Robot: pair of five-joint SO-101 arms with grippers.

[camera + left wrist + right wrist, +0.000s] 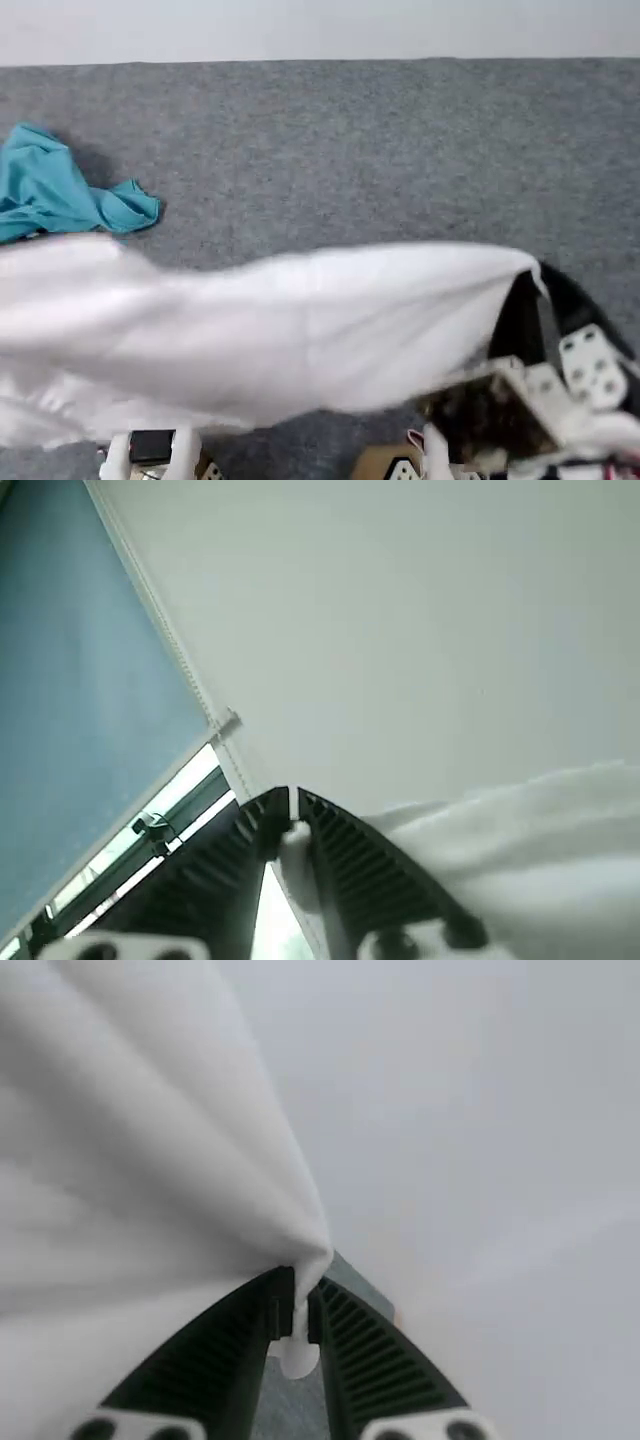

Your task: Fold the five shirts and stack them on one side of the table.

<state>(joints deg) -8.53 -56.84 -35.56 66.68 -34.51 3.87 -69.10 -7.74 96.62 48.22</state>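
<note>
White shirt [300, 330] hangs in the air above the table [380, 160], spread wide across the near half of the high view, from the left edge to a pinched corner on the right side. Its outline there is blurred, and its lower edge sags towards the front of the table. That right-hand corner meets the tip of a dark arm [560, 305] that rises from the near right side of the table. The right gripper [295, 1305] has its two ribbed fingers pressed together on a gathered fold of the white cloth. A small nub of fabric pokes out between them, and the rest of the shirt fans away from the grip in soft pleats. The left gripper [293, 828] is likewise clamped on a thin bit of white fabric, with more of the shirt bunched just beside one finger. Beyond that gripper, the left wrist view looks upward at a plain white surface [420, 630] and a blue blind [80, 680], with a bright strip of window below the blind. On the grey table covering, a teal shirt [50, 190] lies crumpled at the far left, and the lifted white shirt partly overlaps it in the high view.
</note>
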